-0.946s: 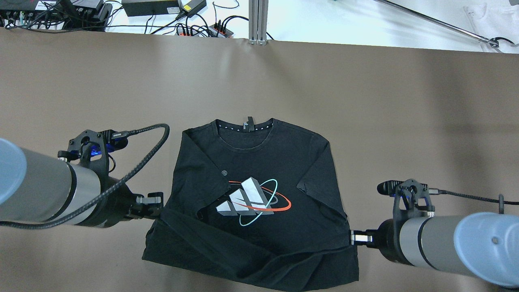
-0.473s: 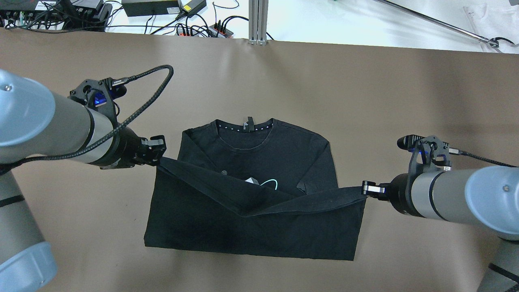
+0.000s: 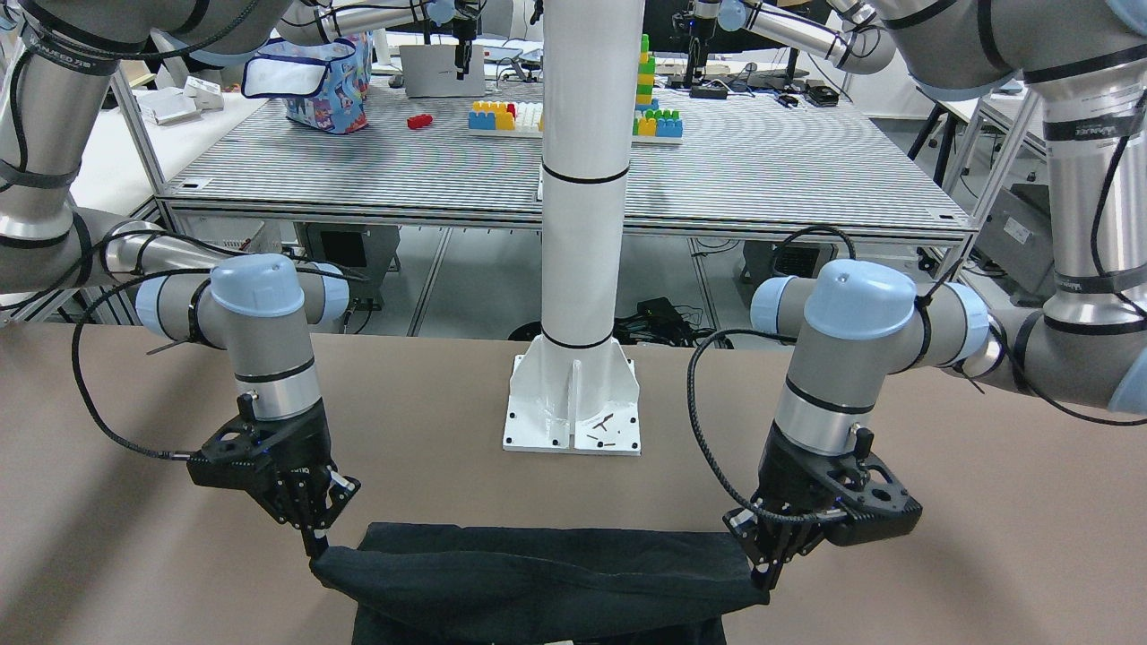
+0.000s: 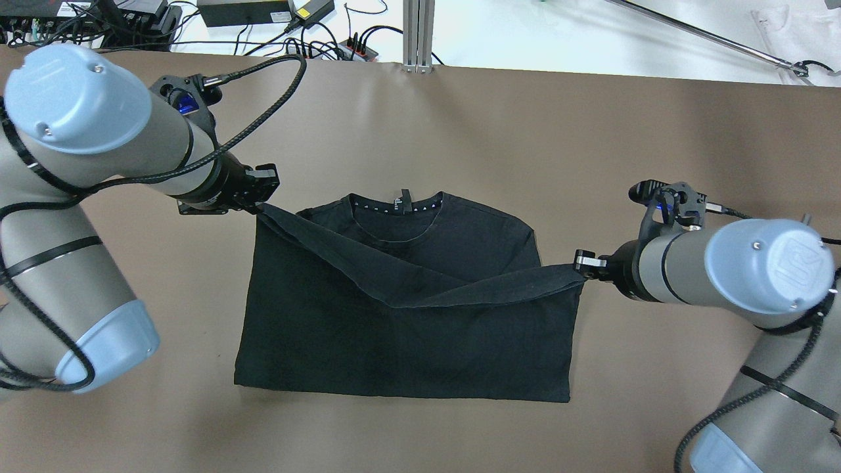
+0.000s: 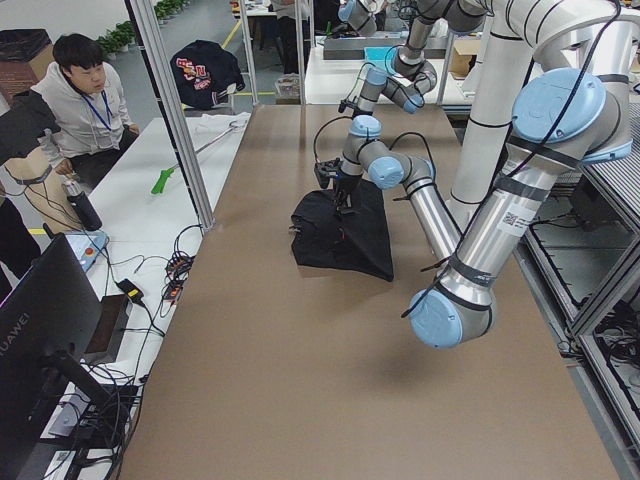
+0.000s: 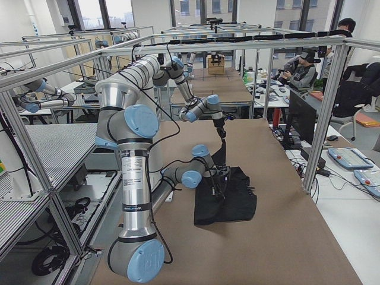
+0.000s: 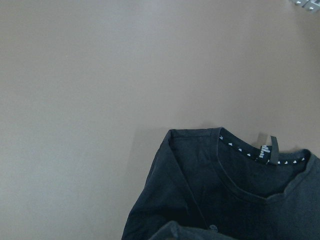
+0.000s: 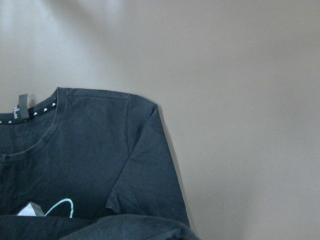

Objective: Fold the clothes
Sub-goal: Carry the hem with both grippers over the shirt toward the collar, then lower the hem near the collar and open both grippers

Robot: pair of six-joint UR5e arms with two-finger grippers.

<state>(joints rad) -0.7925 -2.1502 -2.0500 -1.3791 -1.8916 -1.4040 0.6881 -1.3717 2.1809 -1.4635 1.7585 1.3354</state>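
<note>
My left claw (image 4: 261, 202) is closed on one bottom corner of the black shirt (image 4: 401, 348), and my right claw (image 4: 581, 265) pinches the other. The shirt lies mid-table (image 4: 460, 125), with its collar (image 4: 399, 213) on the far side. I see the held hem (image 4: 420, 299) raised and sagging between the claws across the chest, its left corner farther away than its right.

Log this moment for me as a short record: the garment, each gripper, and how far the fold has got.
garment: black T-shirt, on the brown table, collar on the far side
left gripper: shut on one lifted hem corner
right gripper: shut on the other hem corner
fold state: hem held above the chest, sagging mid-span, not yet laid down
</note>
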